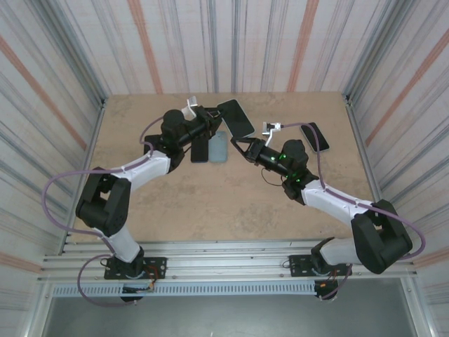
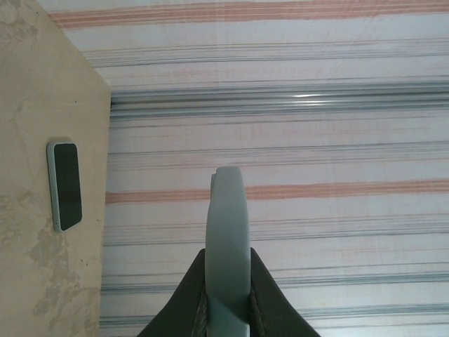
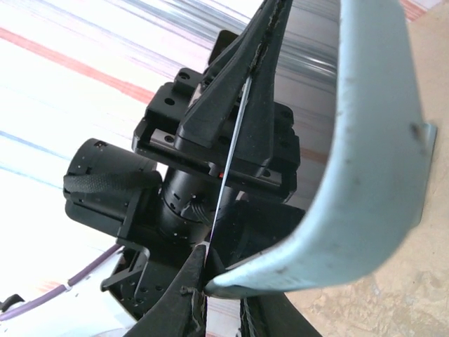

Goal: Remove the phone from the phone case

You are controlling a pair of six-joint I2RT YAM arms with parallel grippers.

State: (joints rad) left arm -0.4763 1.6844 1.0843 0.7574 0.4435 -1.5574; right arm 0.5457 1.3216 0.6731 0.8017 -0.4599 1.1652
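The glossy black rectangular phone point(image 1: 235, 118) sits in its pale blue-grey soft rubbery case point(image 3: 365, 161), raised and tilted above the far middle of the counter point(image 1: 210, 203). One end of the case bows outward in a curve.

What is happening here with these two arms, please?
Two robot arms work together above the beige table. The right claw pinches a pale blue soft phone case, which is bent. The left claw is shut on a flat pale slab seen edge-on, apparently the black rectangular phone at its tip in the top view. Whether phone and case are fully apart, I cannot tell. Another dark phone lies on the table, further right.
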